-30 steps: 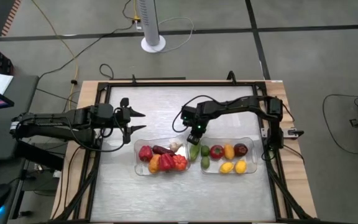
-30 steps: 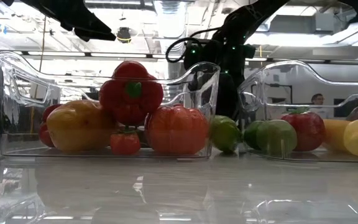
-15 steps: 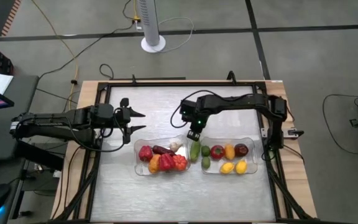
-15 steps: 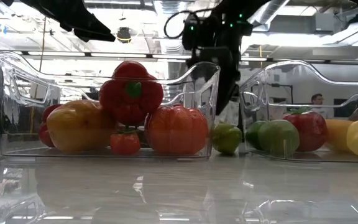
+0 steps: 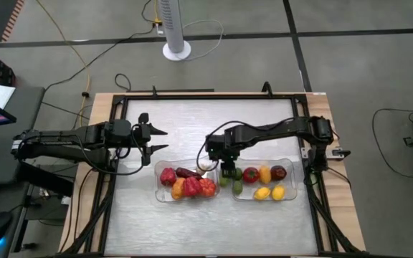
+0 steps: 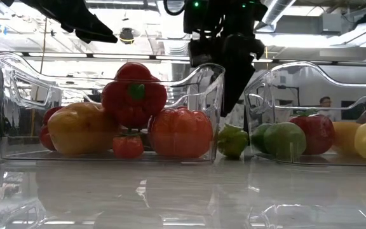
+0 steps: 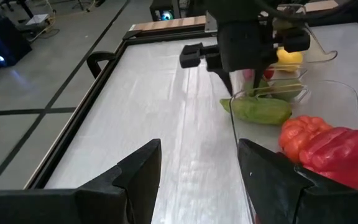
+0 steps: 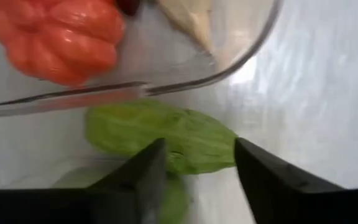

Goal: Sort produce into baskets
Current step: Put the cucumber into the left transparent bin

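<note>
A long, bumpy green piece (image 8: 160,138) lies on the table between the two clear trays; it also shows in the low view (image 6: 232,141) and the left wrist view (image 7: 261,111). The left tray (image 5: 156,193) holds red, orange and dark purple pieces and a white bulb (image 5: 203,168). The right tray (image 5: 293,193) holds green, red and yellow pieces. My right gripper (image 8: 197,177) is open, pointing down just above the green piece, one finger toward each end. My left gripper (image 7: 199,146) is open and empty, left of the trays (image 5: 155,140).
The trays' clear walls (image 6: 18,95) (image 6: 335,83) stand close on both sides of the green piece and of my right gripper (image 6: 230,83). A black frame (image 5: 124,100) runs around the table. Bare tabletop (image 5: 192,122) lies beyond the trays.
My right gripper has moved toward the table's near edge and risen over the gap between the trays, ending just above the green piece. The green piece and the trays have stayed where they were.
</note>
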Robot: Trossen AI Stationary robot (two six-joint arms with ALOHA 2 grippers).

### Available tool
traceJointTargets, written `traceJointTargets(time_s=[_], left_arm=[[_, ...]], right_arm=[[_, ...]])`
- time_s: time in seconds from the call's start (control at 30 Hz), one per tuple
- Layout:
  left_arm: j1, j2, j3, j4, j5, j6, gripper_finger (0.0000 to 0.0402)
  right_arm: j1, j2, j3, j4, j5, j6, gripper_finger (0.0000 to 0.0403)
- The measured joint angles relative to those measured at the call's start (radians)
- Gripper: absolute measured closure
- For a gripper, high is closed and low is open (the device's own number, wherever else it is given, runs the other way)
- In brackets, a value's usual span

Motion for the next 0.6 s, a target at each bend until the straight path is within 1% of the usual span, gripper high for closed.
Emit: traceJointTargets(time_s=[0.07,0.13,0.23,0.33,0.5,0.6], left_arm=[[0.0,0.0,0.0,0.001,0.0,-0.006,0.0201],[0.0,0.0,0.0,0.002,0.0,-0.008,0.0201],[0.0,0.0,0.0,0.002,0.0,-0.007,0.0201],[0.0,0.0,0.0,0.002,0.0,-0.006,0.0201],[0.0,0.0,0.0,0.002,0.0,-0.001,0.0201],[0.0,0.0,0.0,0.002,0.0,-0.001,0.0201]], right_arm=[[0.01,0.0,0.0,0.0,0.026,-0.01,0.0167],[0.017,0.0,0.0,0.003,0.029,-0.031,0.0134],[0.04,0.0,0.0,0.003,0.029,-0.07,0.0104],[0.071,0.0,0.0,0.006,0.028,-0.134,0.0097],[0.124,0.0,0.0,0.032,0.029,-0.297,0.0104],[0.149,0.0,0.0,0.031,0.066,-0.389,0.0109]])
